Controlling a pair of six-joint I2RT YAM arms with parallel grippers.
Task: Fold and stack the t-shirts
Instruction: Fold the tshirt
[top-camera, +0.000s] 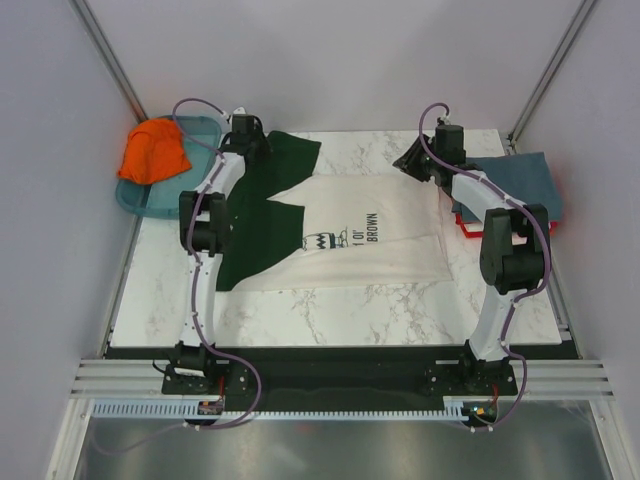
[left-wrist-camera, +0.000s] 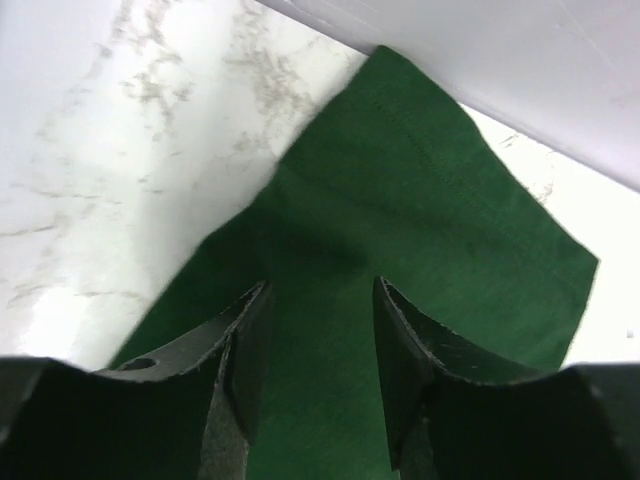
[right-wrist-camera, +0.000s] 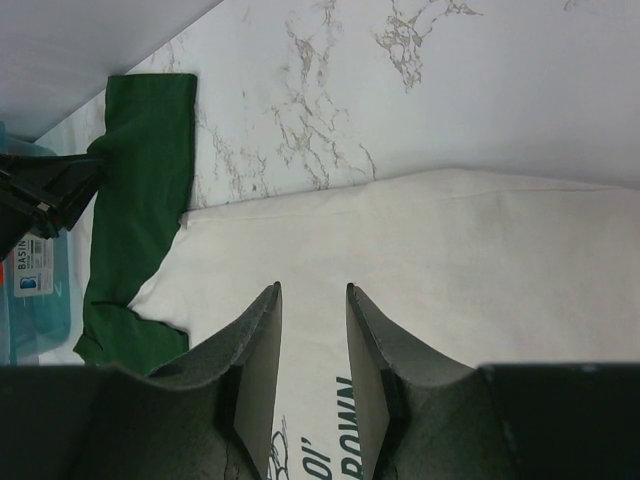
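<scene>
A cream t-shirt (top-camera: 370, 235) with dark green sleeves and a small black chest print lies spread flat on the marble table. My left gripper (top-camera: 248, 140) hovers over its far green sleeve (left-wrist-camera: 400, 200); the jaws are open, with cloth showing below the gap and nothing pinched (left-wrist-camera: 320, 285). My right gripper (top-camera: 415, 165) hangs above the far right part of the cream body (right-wrist-camera: 480, 260), fingers apart and empty (right-wrist-camera: 313, 288). An orange t-shirt (top-camera: 155, 152) lies bunched in the tray. A slate-blue t-shirt (top-camera: 525, 180) rests folded at the right edge.
The translucent teal tray (top-camera: 140, 200) sits at the far left corner, partly off the table. Something red (top-camera: 468, 228) pokes out under the slate-blue shirt. Grey walls close in the back and sides. Bare marble (top-camera: 330, 310) lies between the shirt and the arm bases.
</scene>
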